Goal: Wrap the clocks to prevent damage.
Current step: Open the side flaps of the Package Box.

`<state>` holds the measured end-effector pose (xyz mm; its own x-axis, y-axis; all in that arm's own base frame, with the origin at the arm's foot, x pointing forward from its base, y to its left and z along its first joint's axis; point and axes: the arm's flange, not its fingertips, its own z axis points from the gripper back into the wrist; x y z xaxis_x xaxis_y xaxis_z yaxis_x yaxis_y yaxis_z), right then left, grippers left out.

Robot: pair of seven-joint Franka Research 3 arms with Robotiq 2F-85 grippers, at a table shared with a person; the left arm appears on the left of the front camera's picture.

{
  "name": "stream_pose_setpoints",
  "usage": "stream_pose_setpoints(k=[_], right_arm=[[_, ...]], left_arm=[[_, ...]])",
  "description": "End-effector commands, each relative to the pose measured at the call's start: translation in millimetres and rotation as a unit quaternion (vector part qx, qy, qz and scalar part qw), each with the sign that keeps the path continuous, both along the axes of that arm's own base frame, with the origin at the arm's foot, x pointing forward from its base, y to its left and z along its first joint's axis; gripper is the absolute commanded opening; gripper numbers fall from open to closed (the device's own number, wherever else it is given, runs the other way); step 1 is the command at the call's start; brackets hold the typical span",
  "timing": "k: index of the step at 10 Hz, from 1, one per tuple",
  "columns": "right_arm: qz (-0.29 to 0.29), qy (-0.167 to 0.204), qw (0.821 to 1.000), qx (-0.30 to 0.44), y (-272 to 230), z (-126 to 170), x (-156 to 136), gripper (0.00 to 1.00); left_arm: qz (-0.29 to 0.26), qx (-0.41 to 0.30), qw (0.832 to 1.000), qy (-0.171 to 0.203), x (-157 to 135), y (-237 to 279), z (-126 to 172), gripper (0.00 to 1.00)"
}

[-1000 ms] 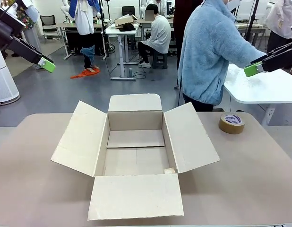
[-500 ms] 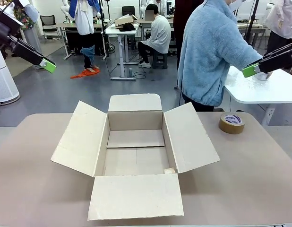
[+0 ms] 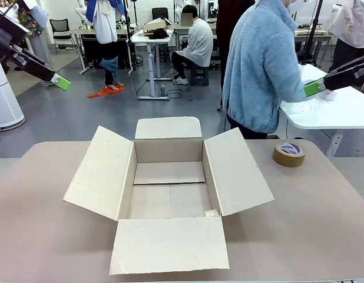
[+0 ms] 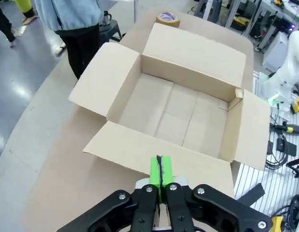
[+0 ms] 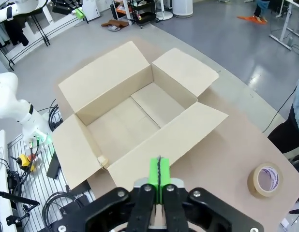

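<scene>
The clocks are out of view. An open cardboard box [image 3: 170,200] sits mid-table with all its flaps spread and nothing inside; it also appears from above as box [image 4: 178,111] and box [image 5: 125,125]. My left gripper [image 3: 61,82] hangs high at the far left, shut and holding nothing, its green pads pressed together [image 4: 159,169]. My right gripper [image 3: 314,88] hovers high at the far right, also shut and holding nothing, with its pads together [image 5: 159,171].
A roll of brown tape [image 3: 288,154] lies on the table right of the box, also seen as roll [image 4: 167,18] and roll [image 5: 264,180]. A person in a light blue fleece [image 3: 261,65] stands beyond the far edge, bent toward a white side table [image 3: 341,115].
Both grippers have closed their jaws while staying high at the sides. The person has drawn the outstretched arm back and down over the white side table. The box and tape have not moved.
</scene>
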<state>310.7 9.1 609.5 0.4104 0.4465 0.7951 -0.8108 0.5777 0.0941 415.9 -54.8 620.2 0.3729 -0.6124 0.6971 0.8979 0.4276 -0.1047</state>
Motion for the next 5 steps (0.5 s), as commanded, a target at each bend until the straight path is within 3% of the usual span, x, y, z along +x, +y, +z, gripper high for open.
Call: stream_pose_setpoints(k=[1,3,4,5], right_arm=[[0.007,0.004,1.0,0.001,2.0,-0.2,-1.0,0.0],[0.011,0.012,1.0,-0.004,2.8,-0.4,-1.3,0.0],[-0.005,0.027,1.0,-0.011,4.2,-0.4,-3.8,0.0],[0.006,0.005,1.0,-0.003,2.6,-1.1,-1.3,0.0]], left_arm=[[-0.003,0.003,1.0,-0.008,-2.9,2.4,-5.1,0.0],[0.003,0.011,1.0,-0.006,-5.5,5.3,-3.7,0.0],[0.034,0.024,0.999,0.001,-4.8,2.4,-3.0,0.0],[0.003,0.003,1.0,0.001,-0.1,2.5,-1.6,0.0]])
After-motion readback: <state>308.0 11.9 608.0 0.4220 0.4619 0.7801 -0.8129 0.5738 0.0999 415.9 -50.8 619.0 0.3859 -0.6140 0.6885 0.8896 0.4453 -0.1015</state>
